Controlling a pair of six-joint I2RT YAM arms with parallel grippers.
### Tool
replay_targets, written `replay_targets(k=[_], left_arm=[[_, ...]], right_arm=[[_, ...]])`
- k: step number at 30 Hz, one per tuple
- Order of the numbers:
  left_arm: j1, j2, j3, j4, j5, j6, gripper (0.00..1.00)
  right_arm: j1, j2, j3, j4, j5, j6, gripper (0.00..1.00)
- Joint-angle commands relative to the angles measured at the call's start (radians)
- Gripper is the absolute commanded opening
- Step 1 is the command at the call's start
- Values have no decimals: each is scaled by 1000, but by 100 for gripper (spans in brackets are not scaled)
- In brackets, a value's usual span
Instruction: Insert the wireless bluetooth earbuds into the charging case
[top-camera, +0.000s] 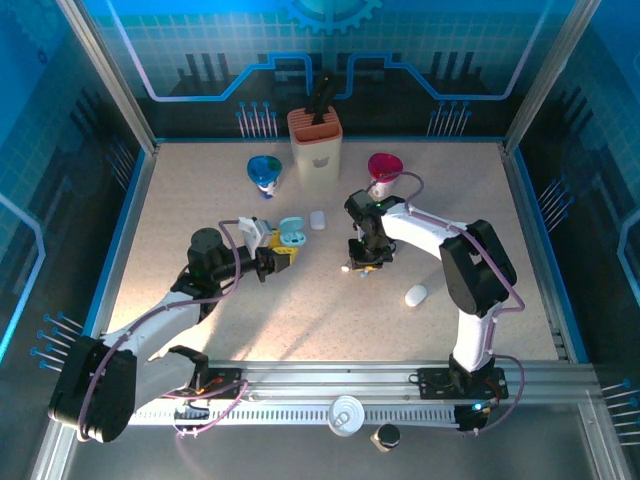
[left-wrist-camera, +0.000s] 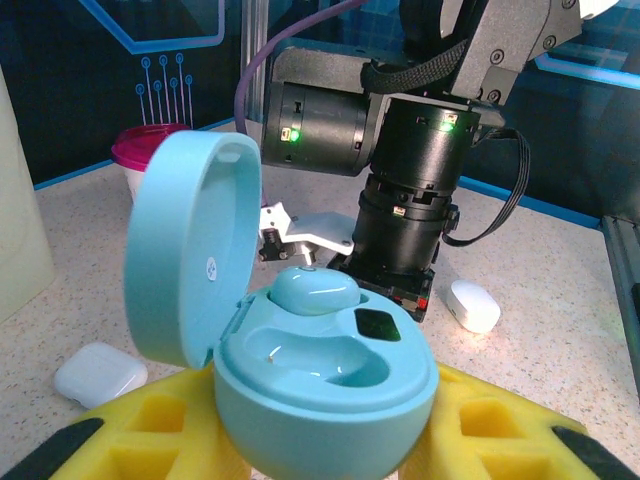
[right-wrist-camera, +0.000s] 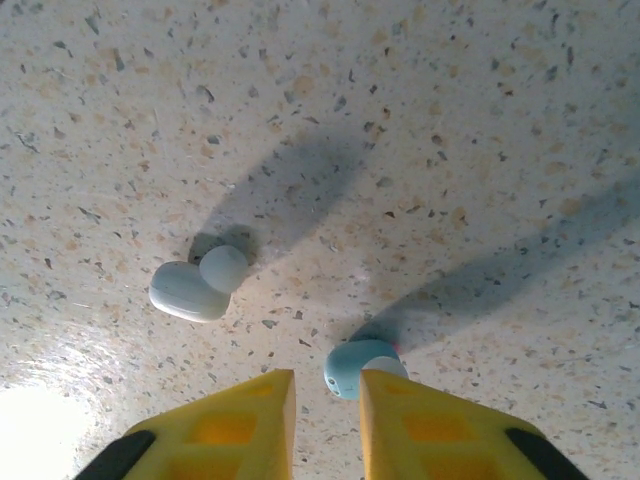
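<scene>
— Presently, where do we find the earbuds?

— We note a small pale blue glossy plastic earbud (right-wrist-camera: 355, 365) lying on the speckled tabletop (right-wrist-camera: 450, 120), right at the fingertips of the right gripper (right-wrist-camera: 327, 392). Its yellow jaws stand a narrow gap apart with bare table between them, and we do not find them clamped on the bud. A whitish earbud (right-wrist-camera: 195, 285) lies apart from it, off to one side. A third bud (left-wrist-camera: 313, 290) appears seated in the pale blue round plastic charging case (left-wrist-camera: 300, 410). The left gripper (left-wrist-camera: 325, 440) clamps that case from both sides, with the lid (left-wrist-camera: 180, 250) raised and one socket (left-wrist-camera: 335, 360) empty.

— How do we judge the handling?

— Very light, rigid, smooth and rounded. We expect it to roll or squirt out under an off-centre pinch. We judge it hardly fragile, but easily flicked away.

— Where do we take hold?

— Across the widest part of the body, jaws centred over it and closing gently, with the underside left free to enter the socket.
</scene>
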Motion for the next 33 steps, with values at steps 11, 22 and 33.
replay_targets(k=[11, 22, 33], left_arm=[[11, -10, -15, 19, 14, 7, 34], [11, -12, -14, 12, 17, 7, 34], [11, -10, -14, 17, 22, 10, 34]], right_arm=[[-5, -57, -105, 3, -20, 12, 17], [34, -125, -193, 46, -16, 87, 26], [12, -229, -183, 94, -22, 3, 39]])
